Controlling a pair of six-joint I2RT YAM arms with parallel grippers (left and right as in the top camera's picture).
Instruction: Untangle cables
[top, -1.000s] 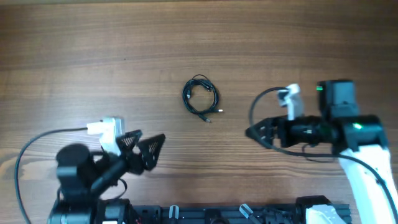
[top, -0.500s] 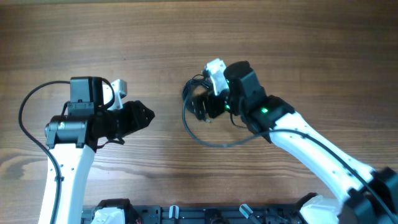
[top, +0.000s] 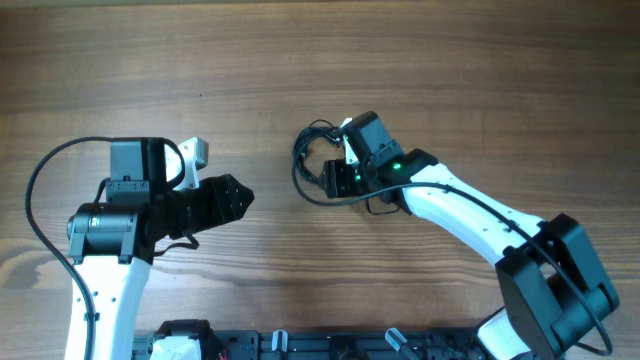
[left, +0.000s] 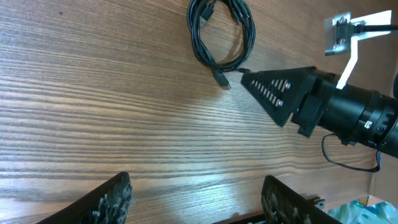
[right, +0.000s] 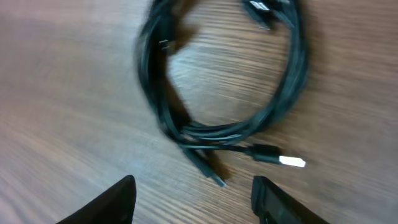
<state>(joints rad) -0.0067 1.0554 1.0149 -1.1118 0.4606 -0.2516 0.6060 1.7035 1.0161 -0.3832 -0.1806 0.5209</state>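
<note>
overhead, the black cable coil (top: 298, 168) lies near the middle of the wooden table (top: 450, 60), with the right gripper (top: 330, 178) just over its lower right edge. right wrist view shows its fingers (right: 118, 199) spread wide above the coil, gripping nothing. the left gripper (top: 238, 195) sits well left of the coil, its jaws also apart and empty.
</note>
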